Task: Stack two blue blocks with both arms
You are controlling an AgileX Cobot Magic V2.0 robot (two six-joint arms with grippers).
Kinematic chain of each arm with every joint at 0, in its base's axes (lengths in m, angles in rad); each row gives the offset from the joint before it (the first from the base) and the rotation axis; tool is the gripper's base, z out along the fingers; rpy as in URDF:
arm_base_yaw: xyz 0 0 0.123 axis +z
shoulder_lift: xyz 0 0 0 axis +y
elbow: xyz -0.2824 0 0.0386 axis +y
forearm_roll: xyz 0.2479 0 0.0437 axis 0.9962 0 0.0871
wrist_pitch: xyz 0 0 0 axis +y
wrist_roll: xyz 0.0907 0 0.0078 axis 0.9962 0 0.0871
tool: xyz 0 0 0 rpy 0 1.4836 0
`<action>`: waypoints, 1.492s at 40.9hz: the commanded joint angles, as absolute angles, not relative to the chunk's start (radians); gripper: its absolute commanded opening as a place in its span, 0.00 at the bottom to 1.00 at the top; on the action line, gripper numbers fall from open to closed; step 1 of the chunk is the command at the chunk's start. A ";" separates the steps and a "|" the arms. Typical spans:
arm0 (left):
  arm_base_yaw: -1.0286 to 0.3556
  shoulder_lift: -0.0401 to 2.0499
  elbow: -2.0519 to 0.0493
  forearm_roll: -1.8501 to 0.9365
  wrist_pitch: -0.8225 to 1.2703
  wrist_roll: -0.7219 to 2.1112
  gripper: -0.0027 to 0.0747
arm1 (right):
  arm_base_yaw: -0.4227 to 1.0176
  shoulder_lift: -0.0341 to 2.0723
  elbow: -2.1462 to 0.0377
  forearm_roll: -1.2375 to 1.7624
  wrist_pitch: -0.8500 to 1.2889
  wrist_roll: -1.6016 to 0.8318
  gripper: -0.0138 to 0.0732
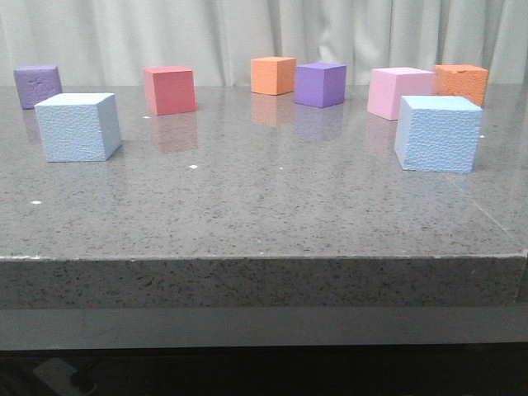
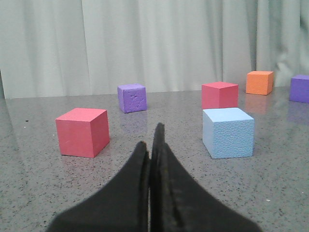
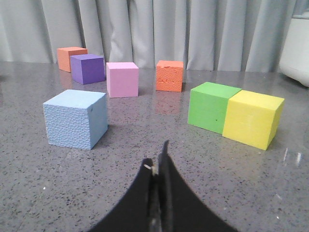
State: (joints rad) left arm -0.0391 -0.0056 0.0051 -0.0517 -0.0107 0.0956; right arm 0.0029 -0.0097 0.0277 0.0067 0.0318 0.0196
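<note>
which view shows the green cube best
The right wrist view: the green cube sits whole and unblocked, touching a yellow cube, beyond the shut right gripper. The front view and the left wrist view do not show it at all.

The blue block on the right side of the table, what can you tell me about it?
The right blue block is a pale sky-blue cube, foam by the look of it, with finely pebbled faces. It sits flat and upright on the grey speckled table, near the right edge, in front of the pink cube. Nothing touches it; the right arm's fingers are closed and well short of it.
</note>
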 commanded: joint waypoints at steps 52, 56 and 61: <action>-0.045 -0.005 -0.246 -0.058 -0.041 0.093 0.01 | -0.002 -0.004 -0.208 0.000 0.083 0.014 0.02; -0.045 0.045 -0.394 -0.058 0.092 0.093 0.01 | -0.002 0.054 -0.322 0.000 0.178 0.014 0.02; -0.045 0.144 -0.569 -0.058 0.317 0.093 0.01 | -0.002 0.156 -0.470 0.000 0.315 0.014 0.02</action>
State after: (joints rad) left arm -0.0391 0.0734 -0.4605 -0.0517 0.2537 0.0956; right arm 0.0029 0.0832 -0.3685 0.0067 0.2916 0.0196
